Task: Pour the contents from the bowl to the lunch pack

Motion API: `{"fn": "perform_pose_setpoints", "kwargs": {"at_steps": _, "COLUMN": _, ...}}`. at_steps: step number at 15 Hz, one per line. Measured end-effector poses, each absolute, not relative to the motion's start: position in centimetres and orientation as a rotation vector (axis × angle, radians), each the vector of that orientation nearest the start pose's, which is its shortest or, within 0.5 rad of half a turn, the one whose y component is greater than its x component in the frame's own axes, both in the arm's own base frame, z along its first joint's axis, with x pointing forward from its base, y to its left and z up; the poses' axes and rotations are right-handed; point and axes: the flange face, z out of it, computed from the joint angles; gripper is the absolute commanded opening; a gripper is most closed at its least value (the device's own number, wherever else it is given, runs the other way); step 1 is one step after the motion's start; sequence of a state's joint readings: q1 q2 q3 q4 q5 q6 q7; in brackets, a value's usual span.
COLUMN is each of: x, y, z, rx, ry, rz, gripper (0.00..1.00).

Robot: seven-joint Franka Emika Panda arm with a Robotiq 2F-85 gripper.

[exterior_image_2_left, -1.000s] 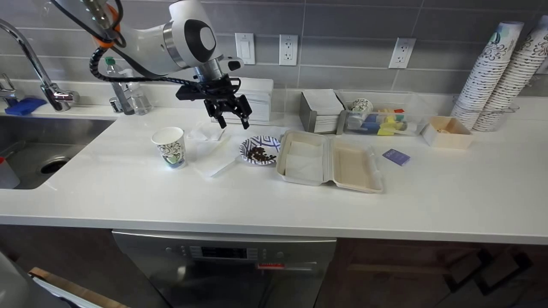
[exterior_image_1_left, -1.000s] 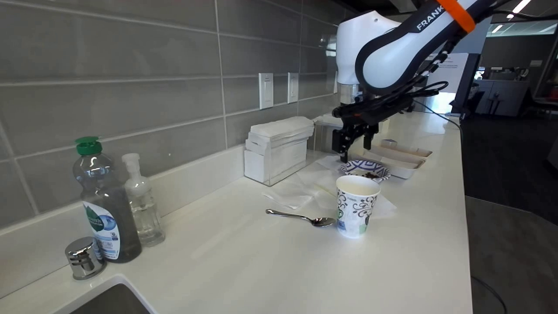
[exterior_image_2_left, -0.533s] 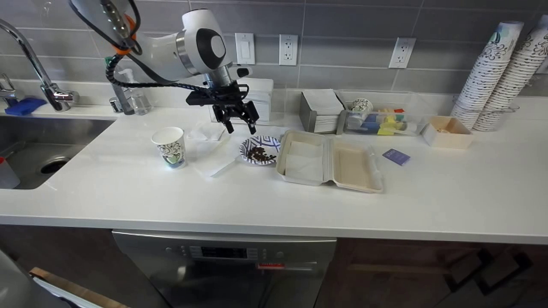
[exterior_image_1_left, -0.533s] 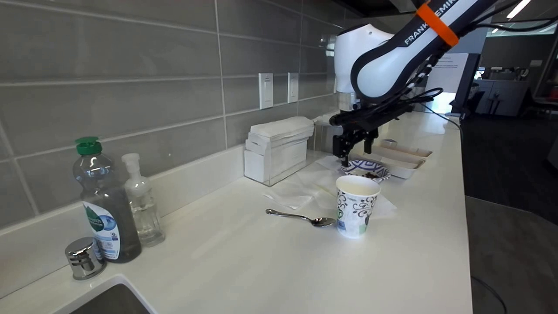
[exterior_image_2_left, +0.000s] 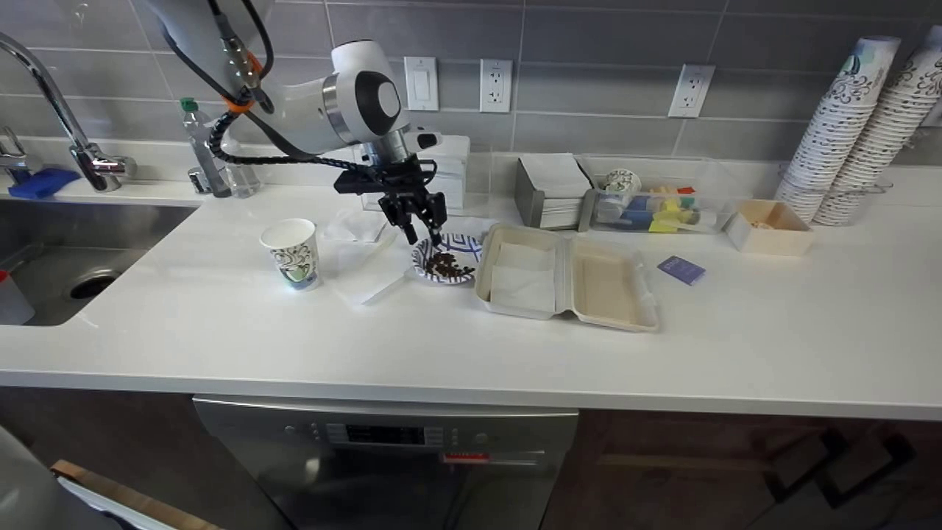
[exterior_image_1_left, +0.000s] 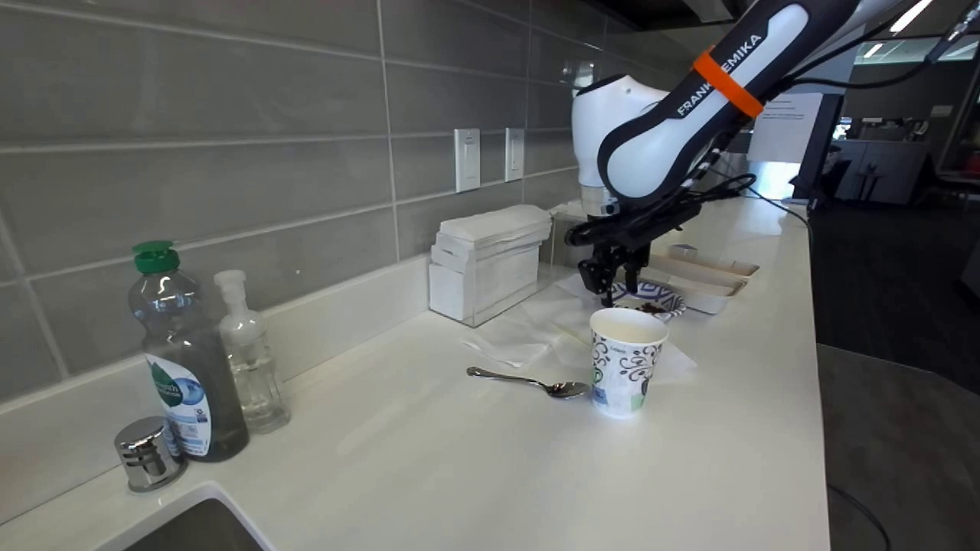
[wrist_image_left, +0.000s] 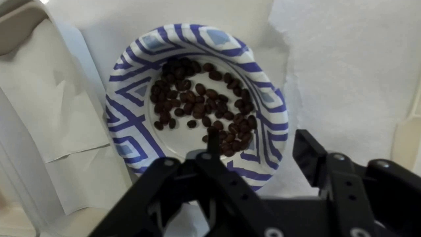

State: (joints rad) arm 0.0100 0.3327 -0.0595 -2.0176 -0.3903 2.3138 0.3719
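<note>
My end effector [wrist_image_left: 257, 140] holds nothing: its two fingers [wrist_image_left: 306, 151] stand spread, one over the inside of the bowl [wrist_image_left: 130, 108], the other out past its rim, so that the rim runs between them as seen from above. I take this as lining up to pinch the wall, since a low, round bowl offers little else to hold; whether either finger touches it, I cannot tell. The bowl sits upright below me, carried by the surface [exterior_image_2_left: 309, 338], dark beans [wrist_image_left: 200, 105] spread over its bottom with a bare patch near my inner finger (so I judge the pouring not yet begun).

Just past the bowl from my fingers lies the lunch pack [exterior_image_2_left: 607, 287], opened flat, presumably so that it can catch what I tip; a napkin [exterior_image_2_left: 524, 283] lines its nearer half. That closeness should make for a short carry. The paper cup [exterior_image_2_left: 291, 250] stands well off to my other side, likely out of the way of the tilt. The rim looks thin, so I expect it to bend under a hard squeeze
</note>
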Motion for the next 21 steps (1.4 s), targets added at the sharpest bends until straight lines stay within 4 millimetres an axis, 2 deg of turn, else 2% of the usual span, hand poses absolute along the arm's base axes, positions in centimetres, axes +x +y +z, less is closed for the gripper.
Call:
{"fn": "perform_pose_setpoints", "kwargs": {"at_steps": 1, "x": 59.8, "y": -3.5, "z": 28.0, "rx": -3.437, "ry": 0.252, "rz": -0.012, "gripper": 0.47}}
{"fn": "perform_pose_setpoints", "kwargs": {"at_steps": 4, "x": 60.3, "y": -3.1, "z": 26.9, "rx": -3.443, "ry": 0.251, "rz": 0.005, "gripper": 0.57}}
{"fn": "perform_pose_setpoints", "kwargs": {"at_steps": 8, "x": 60.8, "y": -2.8, "z": 26.0, "rx": -3.45, "ry": 0.254, "rz": 0.017, "gripper": 0.46}}
{"fn": "perform_pose_setpoints", "kwargs": {"at_steps": 13, "x": 61.0, "y": -3.1, "z": 25.2, "rx": -3.458, "ry": 0.267, "rz": 0.03, "gripper": 0.42}}
{"fn": "perform_pose_setpoints", "kwargs": {"at_steps": 17, "x": 61.0, "y": -3.5, "z": 25.1, "rx": -3.46, "ry": 0.278, "rz": 0.034, "gripper": 0.29}}
{"fn": "perform_pose_setpoints", "kwargs": {"at_steps": 18, "x": 61.0, "y": -3.5, "z": 25.1, "rx": -3.46, "ry": 0.278, "rz": 0.034, "gripper": 0.23}}
{"fn": "perform_pose_setpoints", "kwargs": {"at_steps": 19, "x": 61.0, "y": -3.5, "z": 25.1, "rx": -3.46, "ry": 0.277, "rz": 0.035, "gripper": 0.25}}
{"fn": "perform_pose_setpoints", "kwargs": {"at_steps": 20, "x": 61.0, "y": -3.4, "z": 25.1, "rx": -3.46, "ry": 0.275, "rz": 0.035, "gripper": 0.17}}
{"fn": "perform_pose_setpoints", "kwargs": {"at_steps": 21, "x": 61.0, "y": -3.4, "z": 25.1, "rx": -3.461, "ry": 0.274, "rz": 0.034, "gripper": 0.19}}
